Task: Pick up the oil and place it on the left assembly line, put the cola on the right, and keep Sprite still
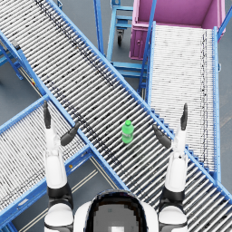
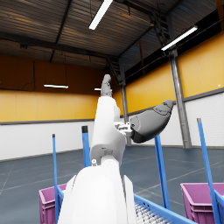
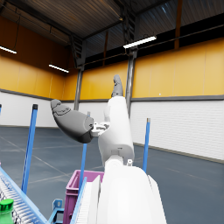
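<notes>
Left forearm (image 2: 98,192) rises close before its wrist camera, with the left hand (image 2: 118,122) at its end. The dark fingers point straight up and lie together, the thumb juts far out to the side, and nothing is in the hand. The right forearm (image 3: 127,192) and right hand (image 3: 105,124) show the same pose, mirrored: fingers together and upward, thumb spread wide, holding nothing.

From the head camera, the green bottle (image 1: 128,132), by its colour the Sprite, stands upright on the rollers of the main conveyor (image 1: 90,81). It is between the two hands, touched by neither and somewhat nearer the right hand (image 1: 176,136) than the left hand (image 1: 52,133). Its green cap also shows at the edge of the right wrist view (image 3: 6,210). Its label is too small to read.

The main conveyor runs on a slant between blue rails. The left assembly line (image 1: 22,145) branches off beside the left hand. The right assembly line (image 1: 181,68) runs away beyond the right hand to a purple bin (image 1: 181,11) at its far end. Around them are a grey floor and, in the wrist views, yellow and white hall walls (image 2: 30,109).
</notes>
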